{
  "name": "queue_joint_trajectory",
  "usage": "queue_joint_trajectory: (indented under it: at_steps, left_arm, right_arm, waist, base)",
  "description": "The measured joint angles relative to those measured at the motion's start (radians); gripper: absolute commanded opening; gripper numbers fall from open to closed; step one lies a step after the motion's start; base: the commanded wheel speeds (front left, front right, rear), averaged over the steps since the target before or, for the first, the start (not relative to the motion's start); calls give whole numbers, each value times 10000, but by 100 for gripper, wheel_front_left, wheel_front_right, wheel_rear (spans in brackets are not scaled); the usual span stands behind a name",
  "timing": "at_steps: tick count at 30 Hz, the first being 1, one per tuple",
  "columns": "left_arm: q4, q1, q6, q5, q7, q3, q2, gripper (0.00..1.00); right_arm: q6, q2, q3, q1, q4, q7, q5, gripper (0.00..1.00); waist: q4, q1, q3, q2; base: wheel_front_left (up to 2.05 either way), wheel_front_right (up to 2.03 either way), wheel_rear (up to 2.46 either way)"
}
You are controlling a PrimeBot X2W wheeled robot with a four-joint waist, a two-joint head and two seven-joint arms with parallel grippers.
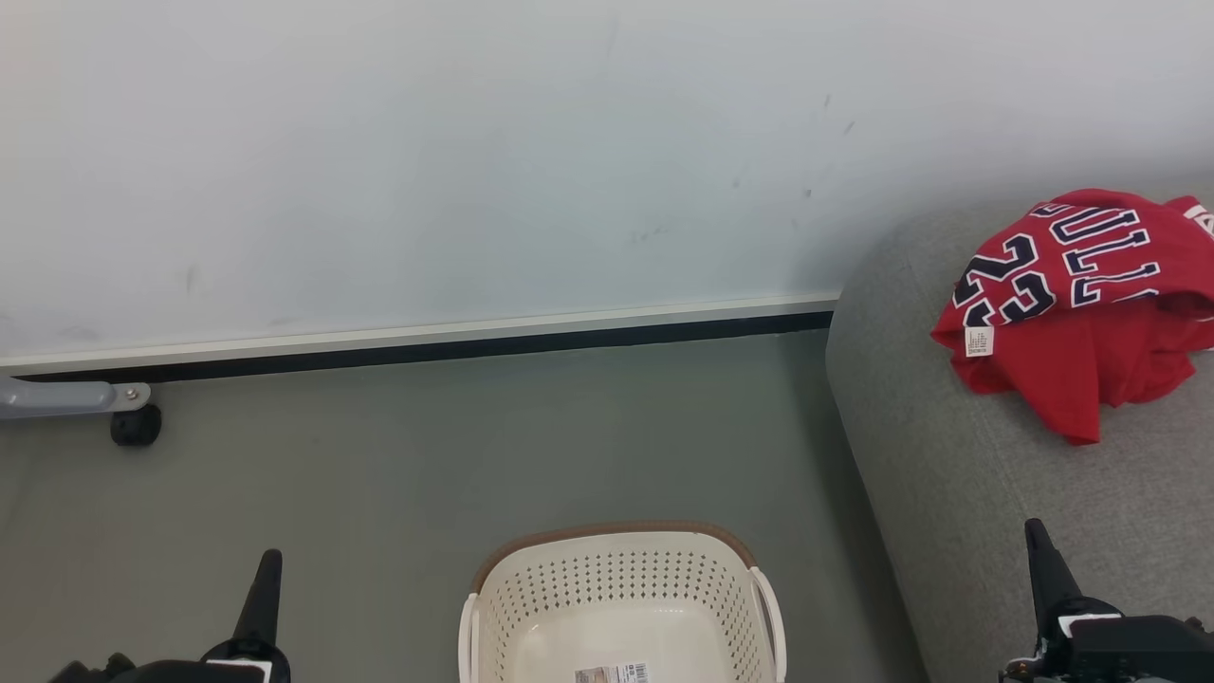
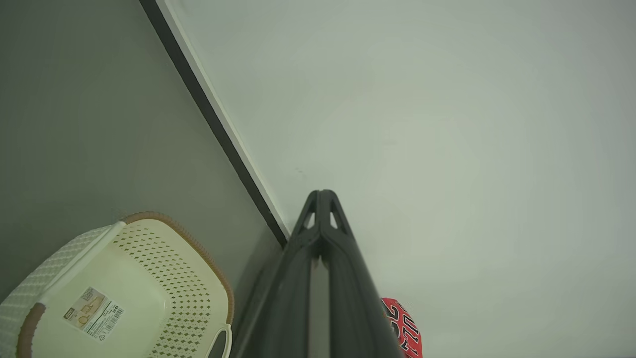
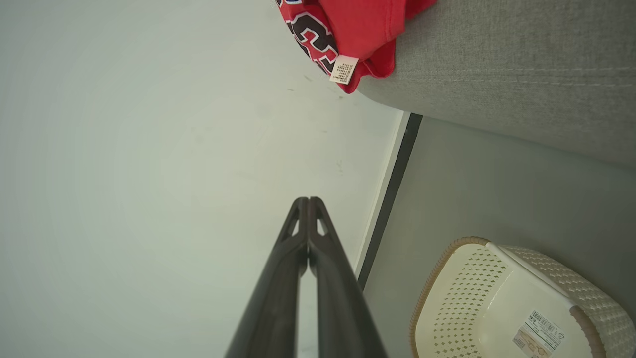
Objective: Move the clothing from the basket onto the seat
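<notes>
The red clothing [image 1: 1081, 304] lies in a heap on the grey seat [image 1: 958, 484] at the right, the jersey with navy letters and the number 23 on top, a white tag at its edge. The same clothing [image 3: 348, 35] shows in the right wrist view, and a bit of it [image 2: 405, 328] in the left wrist view. The cream basket [image 1: 621, 579] stands on the floor at the bottom centre, holding nothing but a paper label. My left gripper [image 1: 268, 560] is shut at the lower left, my right gripper [image 1: 1036, 531] shut at the lower right over the seat's front.
A pale wall with a white and black baseboard [image 1: 427, 341] runs behind. A grey leg with a black caster [image 1: 133, 424] stands at the far left. Grey floor [image 1: 427, 474] lies between the wall, basket and seat.
</notes>
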Motion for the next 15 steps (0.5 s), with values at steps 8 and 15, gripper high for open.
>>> queue_joint_trajectory:
  at_steps: [8, 15]
  left_arm:
    - [217, -360, -257, -1068, 232, 50, -82, 0]
    - [359, -541, -355, -1891, 456, 96, -186, 0]
  right_arm:
    - [228, 132, -462, -123, 59, 301, 1024, 0]
    - [372, 228, -813, -138, 96, 516, 1779, 0]
  waist:
    - [116, 0, 15, 0]
    - [204, 0, 27, 0]
  base:
    - [0, 0, 0]
    - [0, 0, 0]
